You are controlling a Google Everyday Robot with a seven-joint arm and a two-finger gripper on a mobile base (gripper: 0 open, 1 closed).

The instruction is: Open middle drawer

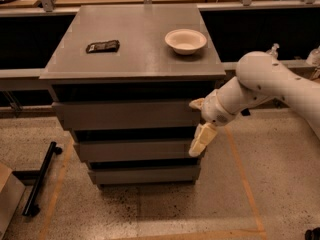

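Observation:
The grey cabinet has three flat handleless fronts. The middle drawer is the second front, below the taller top front and above the lowest front. All three look closed. My gripper hangs from the white arm at the right end of the middle drawer's front, its cream fingers pointing down over the drawer's right edge. The gap above the middle drawer is a dark slot.
On the cabinet top lie a white bowl at the right and a dark flat packet at the left. A black bar lies on the speckled floor at the left. Orange tape lines mark the floor.

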